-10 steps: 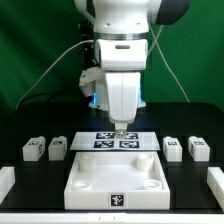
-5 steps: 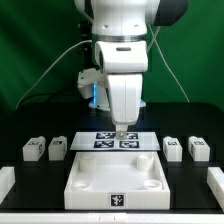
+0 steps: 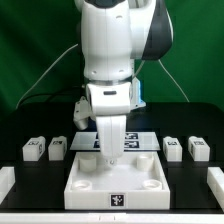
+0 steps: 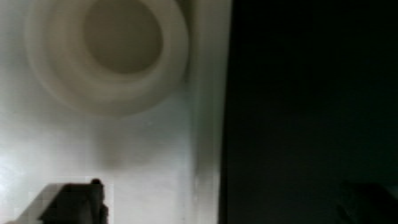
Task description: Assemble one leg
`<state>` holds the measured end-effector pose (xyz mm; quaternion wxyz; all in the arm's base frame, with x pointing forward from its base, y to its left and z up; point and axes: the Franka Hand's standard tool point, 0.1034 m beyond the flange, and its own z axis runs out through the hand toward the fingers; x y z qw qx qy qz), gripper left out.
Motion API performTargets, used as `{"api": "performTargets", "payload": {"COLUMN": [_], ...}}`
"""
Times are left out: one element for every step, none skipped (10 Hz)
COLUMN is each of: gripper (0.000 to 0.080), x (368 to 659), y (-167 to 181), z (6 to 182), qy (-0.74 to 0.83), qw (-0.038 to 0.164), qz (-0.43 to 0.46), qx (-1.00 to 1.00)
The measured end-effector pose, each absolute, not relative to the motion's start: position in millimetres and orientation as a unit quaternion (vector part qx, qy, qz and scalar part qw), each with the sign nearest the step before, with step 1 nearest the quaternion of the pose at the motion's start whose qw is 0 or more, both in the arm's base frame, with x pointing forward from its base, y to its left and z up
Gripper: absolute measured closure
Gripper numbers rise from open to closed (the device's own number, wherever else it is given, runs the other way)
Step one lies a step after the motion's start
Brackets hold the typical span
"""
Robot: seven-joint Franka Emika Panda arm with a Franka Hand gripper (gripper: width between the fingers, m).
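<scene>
Four legs, small white tagged blocks, lie on the black table. Two are at the exterior view's left (image 3: 33, 150) (image 3: 58, 148) and two at its right (image 3: 172, 148) (image 3: 197, 150). My gripper (image 3: 110, 153) hangs low over the far rim of the large white tray piece (image 3: 80, 186), holding nothing and touching no leg. In the wrist view the gripper (image 4: 222, 198) looks open. One dark finger (image 4: 71, 205) stands over a blurred white surface with a round recess (image 4: 116, 45). The other finger is lost in the dark half.
The marker board (image 3: 142, 141) lies behind the tray, partly hidden by the arm. White parts sit at the front table edges, left (image 3: 5, 181) and right (image 3: 216, 181). A green backdrop and cables are behind the arm.
The arm has swung toward the exterior view's left and come down and forward. The gripper went from above the marker board to the tray's far rim. No part has moved.
</scene>
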<state>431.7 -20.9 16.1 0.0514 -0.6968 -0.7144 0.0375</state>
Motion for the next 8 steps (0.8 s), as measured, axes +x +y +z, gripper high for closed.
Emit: {"api": "performTargets", "payload": {"gripper": [0.0149,0.0149,0.0149,0.0263,0.0402,0.0539,0.0539,0.0716], "x": [430.7,430.7,430.3,430.2,430.2,430.1,430.1,430.0], "y": [-14.3,-12.1,-13.3,-13.7,-13.7,-13.9,-14.2,-14.5], "z": [13.4,13.4,13.0,12.9,12.9,12.9,12.8,12.8], "qy": [-0.71,-0.707,-0.706,-0.706,-0.706,-0.706,-0.705,-0.705], "qw": [0.054,0.054,0.055,0.055,0.055,0.055,0.055,0.055], "qz": [0.039,0.039,0.039,0.039,0.039,0.039,0.039,0.039], "qx": [-0.702,-0.704,-0.705,-0.705,-0.705,-0.705,-0.706,-0.706]}}
